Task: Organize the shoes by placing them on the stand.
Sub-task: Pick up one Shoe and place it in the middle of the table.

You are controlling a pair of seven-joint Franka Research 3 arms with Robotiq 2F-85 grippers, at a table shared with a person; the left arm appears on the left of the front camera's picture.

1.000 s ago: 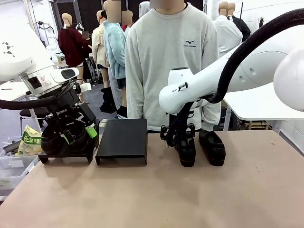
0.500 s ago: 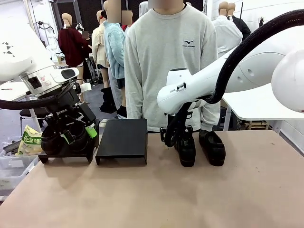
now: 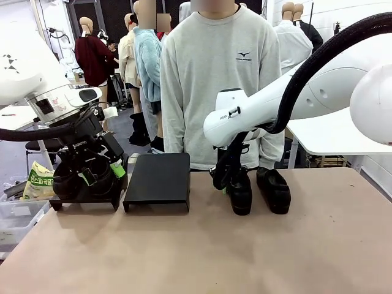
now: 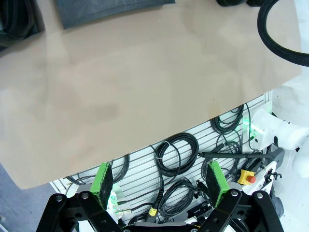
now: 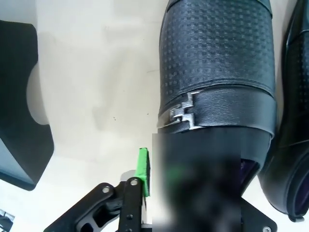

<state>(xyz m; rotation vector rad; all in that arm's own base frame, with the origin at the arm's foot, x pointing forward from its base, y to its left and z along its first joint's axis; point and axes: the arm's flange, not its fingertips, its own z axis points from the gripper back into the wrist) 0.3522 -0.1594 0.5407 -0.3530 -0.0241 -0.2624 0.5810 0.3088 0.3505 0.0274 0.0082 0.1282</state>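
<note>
Two black shoes stand side by side on the table at the right, one [image 3: 239, 195] nearer the middle and one [image 3: 274, 191] to its right. My right gripper [image 3: 226, 181] is down at the back of the nearer shoe [image 5: 217, 63]. One green pad [image 5: 143, 171] lies against the outer side of that shoe's opening, and the other finger is hidden. Two more shoes [image 3: 79, 179] sit on the left black stand [image 3: 86, 199]. My left gripper [image 3: 101, 165] hovers over them, with its fingers [image 4: 104, 179] wide apart and nothing between them.
A second black stand [image 3: 158, 177] sits bare between the left stand and the two shoes. A person in a grey sweatshirt [image 3: 214, 79] stands at the far edge. A bin [image 3: 12, 214] sits off the table's left side. The near half of the table [image 3: 196, 257] is bare.
My right gripper's fingers have closed in on the nearer shoe's back, and the arm shifted slightly. The shoe still rests on the table. The left arm has not moved.
</note>
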